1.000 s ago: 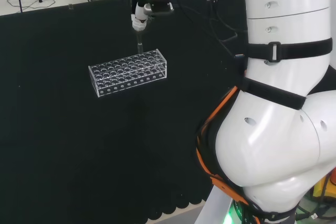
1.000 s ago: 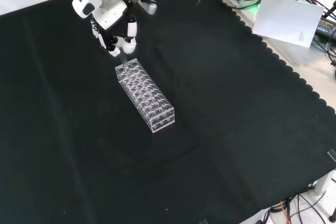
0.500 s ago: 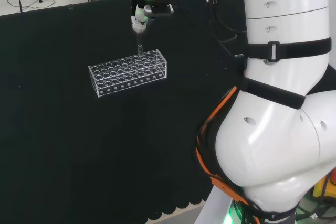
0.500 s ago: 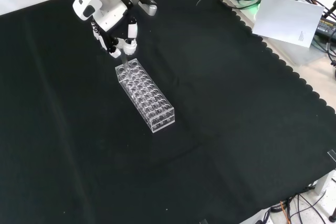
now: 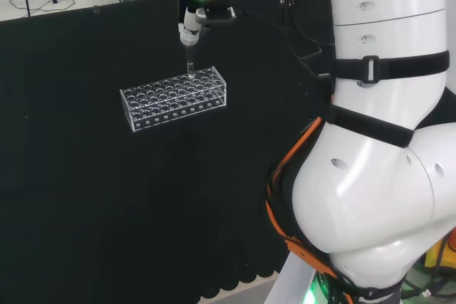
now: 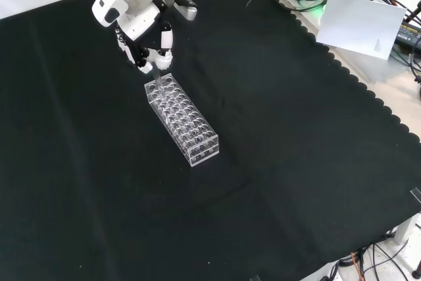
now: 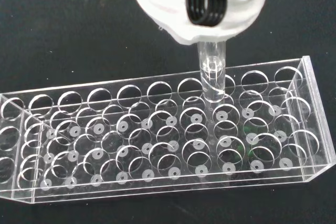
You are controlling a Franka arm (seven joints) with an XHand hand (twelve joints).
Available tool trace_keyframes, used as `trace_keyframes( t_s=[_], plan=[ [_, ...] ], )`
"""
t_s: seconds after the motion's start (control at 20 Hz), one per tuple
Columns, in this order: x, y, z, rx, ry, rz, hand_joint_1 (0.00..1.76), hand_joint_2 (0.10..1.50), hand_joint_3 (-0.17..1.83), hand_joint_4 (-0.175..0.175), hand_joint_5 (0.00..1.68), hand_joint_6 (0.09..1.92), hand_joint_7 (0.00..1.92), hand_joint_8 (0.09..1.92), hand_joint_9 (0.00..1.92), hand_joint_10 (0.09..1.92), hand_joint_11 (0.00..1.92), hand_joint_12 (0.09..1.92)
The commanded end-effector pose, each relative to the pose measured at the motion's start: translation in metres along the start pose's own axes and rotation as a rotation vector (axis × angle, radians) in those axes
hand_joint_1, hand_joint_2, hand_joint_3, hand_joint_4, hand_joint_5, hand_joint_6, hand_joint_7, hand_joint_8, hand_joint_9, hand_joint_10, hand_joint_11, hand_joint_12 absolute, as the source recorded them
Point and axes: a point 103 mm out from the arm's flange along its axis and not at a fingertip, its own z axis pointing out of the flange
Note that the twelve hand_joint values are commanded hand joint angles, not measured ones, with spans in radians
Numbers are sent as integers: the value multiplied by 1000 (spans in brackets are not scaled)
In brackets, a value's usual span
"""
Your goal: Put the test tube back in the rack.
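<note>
Now: hand point(image 6: 146, 47) pinches the upper end of the tube point(image 7: 211, 74), fingers curled round it | tube upright, tip just above the rack point(image 5: 174, 97), over a hole in an outer row near one end | rack clear, lying on the cloth point(image 6: 276, 162) | no legible writing on tube or rack

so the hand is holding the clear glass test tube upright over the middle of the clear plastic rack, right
Not the middle. The hand holds the clear glass test tube upright over one end of the clear plastic rack, the end nearest the arm; the front view shows it, and the wrist view shows the tube's tip near the rack's end wall.
</note>
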Motion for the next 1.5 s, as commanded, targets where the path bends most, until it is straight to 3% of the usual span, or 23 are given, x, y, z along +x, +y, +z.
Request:
trace_keyframes(
  t_s=[0.05,1.5],
  plan=[
    [0,0,1,1,1,1,1428,752,378,-175,1354,388,1711,552,1363,439,1015,1157],
    [-1,5,-5,-18,4,-5,1428,752,380,-175,1353,392,1711,554,1361,443,1013,1158]
  ],
)
